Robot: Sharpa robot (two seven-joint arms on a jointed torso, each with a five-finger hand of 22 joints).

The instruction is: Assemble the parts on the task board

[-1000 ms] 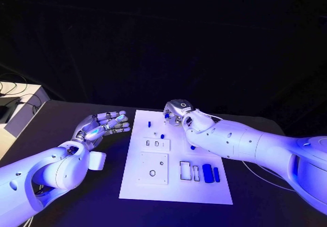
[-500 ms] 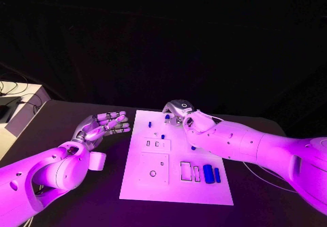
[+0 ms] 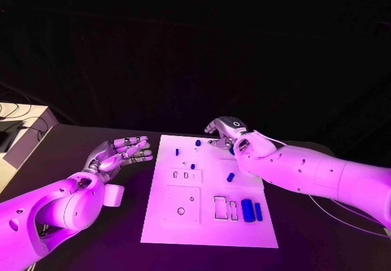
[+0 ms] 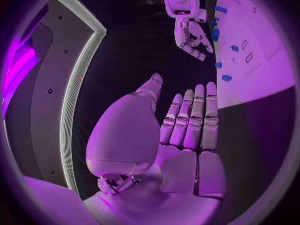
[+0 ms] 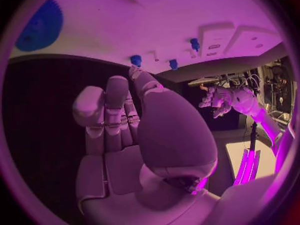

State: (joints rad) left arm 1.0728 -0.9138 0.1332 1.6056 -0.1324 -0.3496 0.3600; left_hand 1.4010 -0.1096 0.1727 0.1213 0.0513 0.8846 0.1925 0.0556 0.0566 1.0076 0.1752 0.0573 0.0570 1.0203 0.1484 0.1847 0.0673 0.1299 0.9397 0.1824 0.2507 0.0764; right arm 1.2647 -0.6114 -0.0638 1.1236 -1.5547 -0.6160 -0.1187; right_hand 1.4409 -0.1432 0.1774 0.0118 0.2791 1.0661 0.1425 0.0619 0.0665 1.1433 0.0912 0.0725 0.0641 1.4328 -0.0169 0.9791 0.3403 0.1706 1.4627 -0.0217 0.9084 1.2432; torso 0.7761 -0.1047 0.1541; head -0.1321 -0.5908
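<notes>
Right hand (image 3: 230, 134) has shifted off the far edge of the task board (image 3: 208, 220) toward the far right corner, compared with a second ago when it sat over the small blue peg (image 3: 198, 143) near the far edge; that peg now stands clear, uncovered. Right hand's fingers are loosely curled, nothing visibly held in the wrist view (image 5: 119, 130). So it looks like a release or an aborted pick, and the hand is pulling back, probably to go for another part. Left hand (image 3: 124, 152) has barely moved: hovering beside the board's left edge, palm sideways, fingers straight and apart, empty, same in its wrist view (image 4: 187, 130). Parts on the white board: small blue pieces near the far left (image 3: 177, 151), mid-board (image 3: 192, 166), one by the right edge (image 3: 230, 176), two longer blue blocks (image 3: 247, 210) near the slots at the near right. Most parts not yet seated, so the task seems early. Black table (image 3: 81, 147), dark room behind, a pale cabinet (image 3: 20, 130) with cables at the far left.
</notes>
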